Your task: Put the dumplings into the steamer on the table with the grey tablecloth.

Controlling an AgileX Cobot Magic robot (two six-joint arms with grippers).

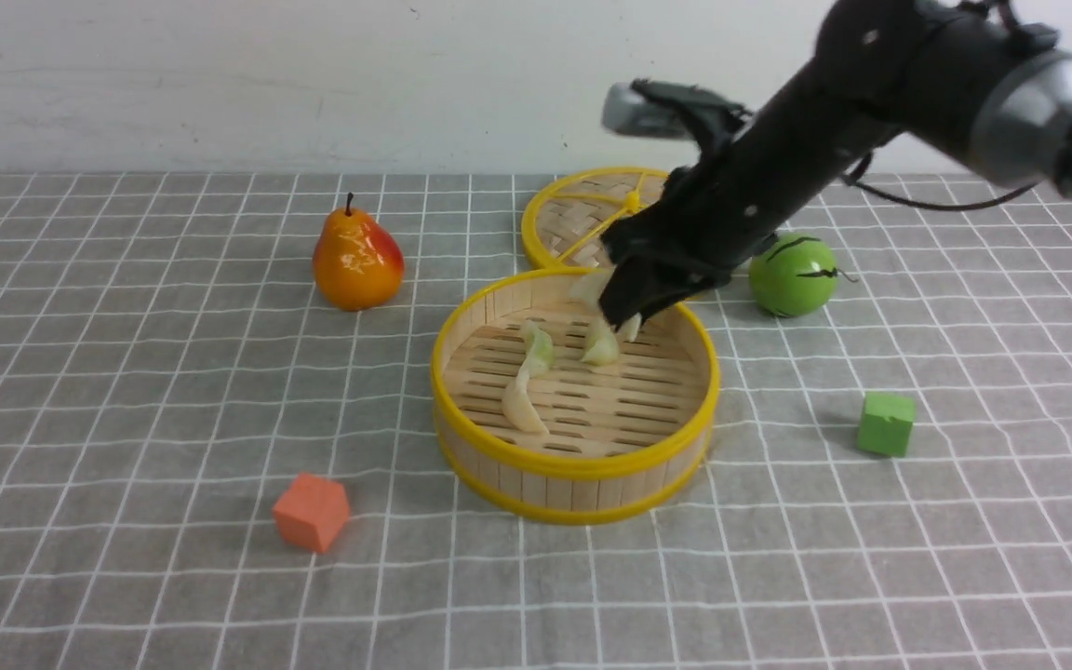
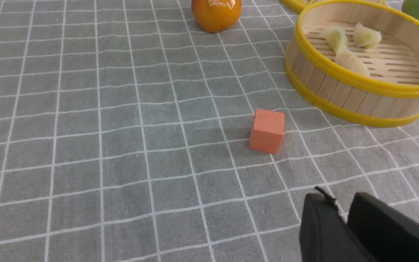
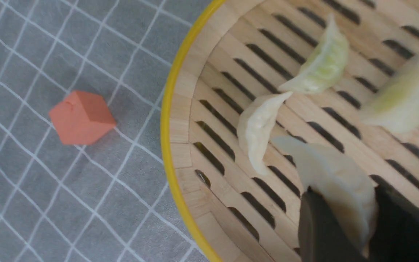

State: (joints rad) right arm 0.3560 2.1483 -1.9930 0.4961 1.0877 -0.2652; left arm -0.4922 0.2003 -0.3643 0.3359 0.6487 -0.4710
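Where the grey tablecloth [image 1: 127, 391] covers the table [image 1: 964, 558] nearest the robot, the left gripper [image 2: 337, 199] hangs with its jaws nearly together, gripping nothing. Beyond it sits an orange cube [image 1: 312, 513], then the steamer [image 1: 582, 465], with three dumplings [image 1: 523, 402] lying on its slatted floor. Over its far side the right gripper [image 1: 624, 314] pinches the fourth dumpling [image 3: 336, 185]. A green cube [image 1: 886, 423] lies to the right. Farther back are a pear [image 1: 356, 259], a green fruit [image 1: 792, 274] and the woven lid [image 1: 573, 219].
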